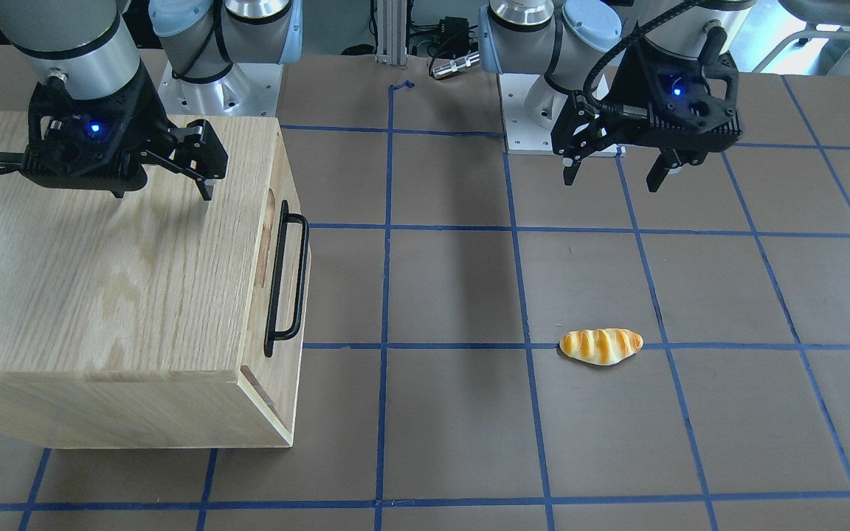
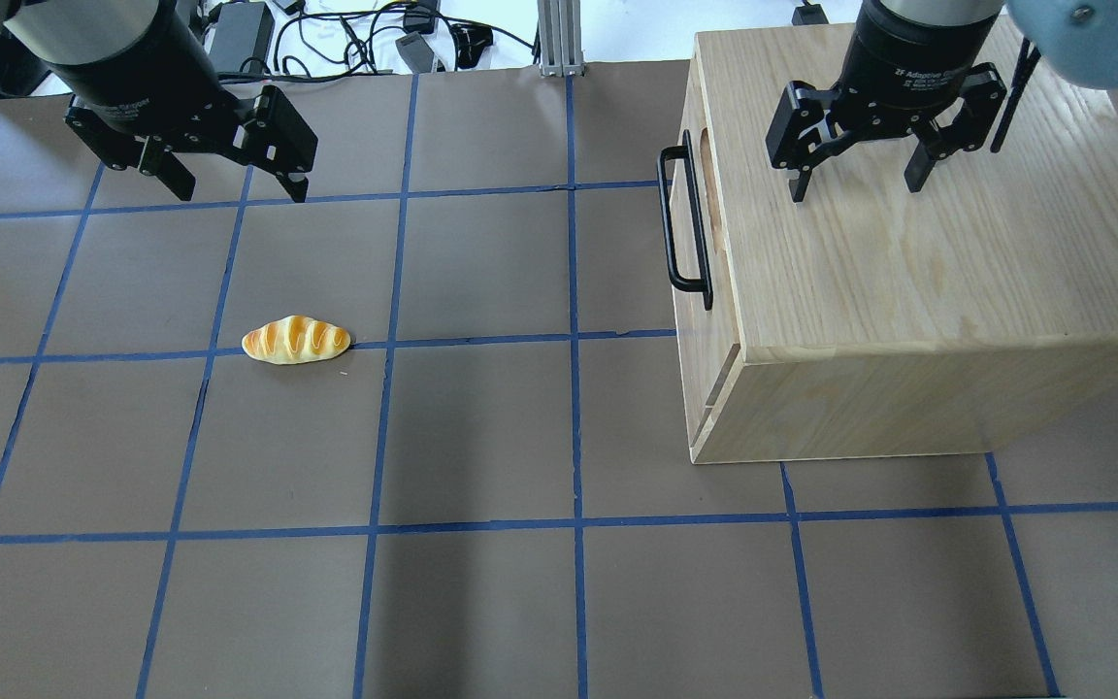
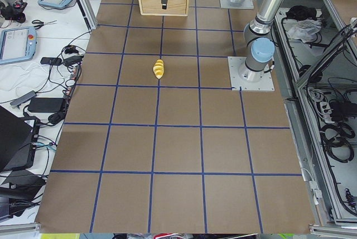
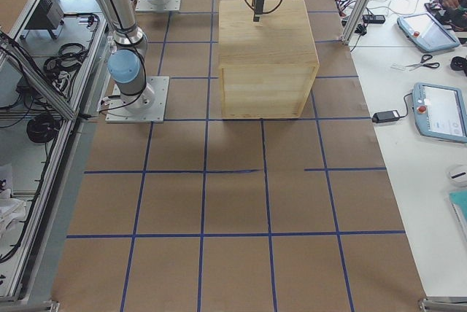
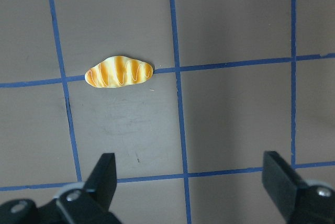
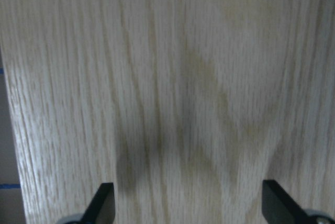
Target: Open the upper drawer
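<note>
Brown table (image 2: 481, 437), blue-gridded. On the robot's right, oak cabinet (image 2: 908, 282), upper drawer (image 2: 700, 223) shut flush, handle (image 2: 680, 228) plain overhead, hidden in the right side view. Right gripper (image 2: 855, 189) spread wide above cabinet top; left gripper (image 2: 240, 191) wide too, bread roll (image 5: 119, 71) in its wrist view.

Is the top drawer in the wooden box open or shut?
Shut. The upper drawer has its front flush with the cabinet face, and its black handle sticks out no farther than its brackets.
</note>
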{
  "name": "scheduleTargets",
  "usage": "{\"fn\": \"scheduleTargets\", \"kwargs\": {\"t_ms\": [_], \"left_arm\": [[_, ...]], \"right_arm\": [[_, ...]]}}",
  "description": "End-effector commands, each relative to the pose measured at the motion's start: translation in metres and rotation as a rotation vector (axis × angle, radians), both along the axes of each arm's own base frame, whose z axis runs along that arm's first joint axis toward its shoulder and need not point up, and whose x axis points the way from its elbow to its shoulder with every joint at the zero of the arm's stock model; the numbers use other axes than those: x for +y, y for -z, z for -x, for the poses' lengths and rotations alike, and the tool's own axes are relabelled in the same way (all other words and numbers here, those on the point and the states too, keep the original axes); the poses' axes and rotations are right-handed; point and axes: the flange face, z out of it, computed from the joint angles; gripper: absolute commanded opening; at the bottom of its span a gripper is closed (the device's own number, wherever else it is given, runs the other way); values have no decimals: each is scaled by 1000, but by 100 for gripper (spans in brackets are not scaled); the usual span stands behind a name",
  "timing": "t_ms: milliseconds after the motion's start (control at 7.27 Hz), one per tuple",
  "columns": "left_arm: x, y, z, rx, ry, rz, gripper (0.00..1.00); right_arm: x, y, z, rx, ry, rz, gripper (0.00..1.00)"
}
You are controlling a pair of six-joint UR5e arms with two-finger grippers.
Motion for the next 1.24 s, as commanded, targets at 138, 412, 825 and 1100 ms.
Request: {"fn": "scheduleTargets", "kwargs": {"t_ms": [138, 412, 825, 1100], "left_arm": [[-1, 2, -1, 0, -3, -4, 100], [-1, 3, 0, 2, -12, -7, 100], [0, 3, 0, 0, -14, -7, 100], [-5, 7, -1, 1, -17, -13, 100]], "right_arm": [[0, 0, 0, 0, 1, 0, 100], [0, 0, 0, 0, -1, 0, 100], [0, 1, 1, 0, 1, -2, 100], [0, 0, 0, 0, -1, 0, 100]]}}
